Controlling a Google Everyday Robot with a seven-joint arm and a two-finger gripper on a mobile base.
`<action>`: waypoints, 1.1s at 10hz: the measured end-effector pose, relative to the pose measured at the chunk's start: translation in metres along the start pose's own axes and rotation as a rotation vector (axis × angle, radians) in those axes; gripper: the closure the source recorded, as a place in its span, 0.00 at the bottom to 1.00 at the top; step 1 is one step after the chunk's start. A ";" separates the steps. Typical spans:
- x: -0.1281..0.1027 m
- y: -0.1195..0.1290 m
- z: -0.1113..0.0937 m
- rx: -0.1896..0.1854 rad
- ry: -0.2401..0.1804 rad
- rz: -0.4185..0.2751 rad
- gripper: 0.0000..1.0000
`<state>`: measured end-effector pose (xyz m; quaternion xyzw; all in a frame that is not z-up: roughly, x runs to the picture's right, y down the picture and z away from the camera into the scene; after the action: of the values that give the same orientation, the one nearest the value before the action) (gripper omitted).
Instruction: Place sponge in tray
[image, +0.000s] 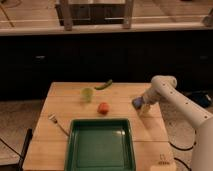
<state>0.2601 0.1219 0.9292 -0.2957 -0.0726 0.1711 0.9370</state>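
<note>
The sponge (136, 103) is a small blue block at the right side of the wooden table, right at my gripper (141, 106). The gripper hangs from the white arm (172, 98) that comes in from the right, and it partly hides the sponge. The tray (101, 144) is a large dark green square with a raised rim at the front middle of the table, left of and nearer than the gripper. Nothing lies in the tray.
A small green cup (87, 94) stands at the back middle. An orange-red fruit (103, 108) sits just behind the tray. A green pepper (104, 85) lies near the table's far edge. A fork (57, 124) lies left of the tray.
</note>
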 end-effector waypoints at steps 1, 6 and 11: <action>0.000 0.000 0.001 -0.001 -0.001 0.005 0.20; 0.001 0.001 0.005 0.000 -0.006 0.028 0.20; 0.003 0.001 0.008 0.001 -0.010 0.048 0.20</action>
<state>0.2603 0.1278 0.9353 -0.2959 -0.0700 0.1950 0.9325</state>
